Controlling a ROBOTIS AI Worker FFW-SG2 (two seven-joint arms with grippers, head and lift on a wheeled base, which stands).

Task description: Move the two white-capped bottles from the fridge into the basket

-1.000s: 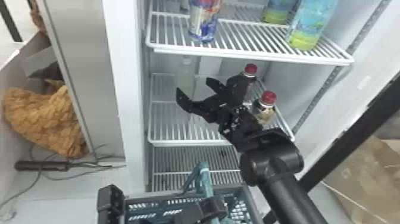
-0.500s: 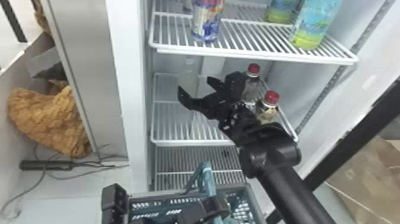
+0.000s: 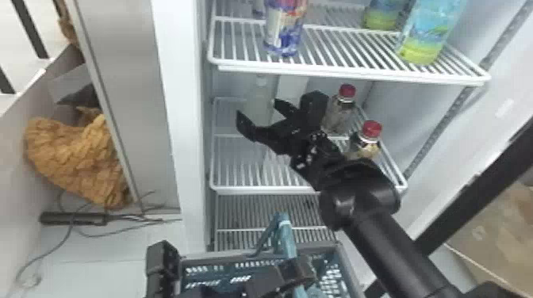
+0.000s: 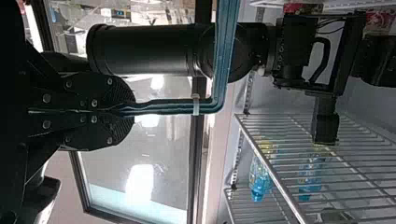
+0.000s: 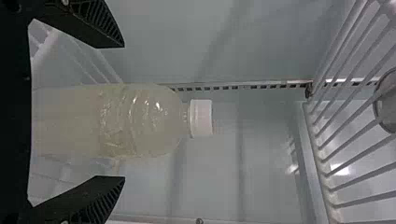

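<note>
White at the cap, pale and cloudy below: 1 bottle (image 5: 140,121), upright on the middle shelf (image 3: 261,191), just ahead of the right gripper (image 5: 123,112), fingers spread wide. Probably fairly heavy if full, smooth enough to slip, thin-walled, more apt to dent than crack. Best to take hold around the body, below the rounded shoulder, with firm but moderate pressure. Mind the upper shelf (image 3: 337,75) overhead when lifting, and the 2 red-capped bottles (image 3: 372,136) beside the right arm. Down by the basket (image 3: 222,256), left gripper (image 4: 133,111) closed on the handle (image 4: 226,51).
</note>
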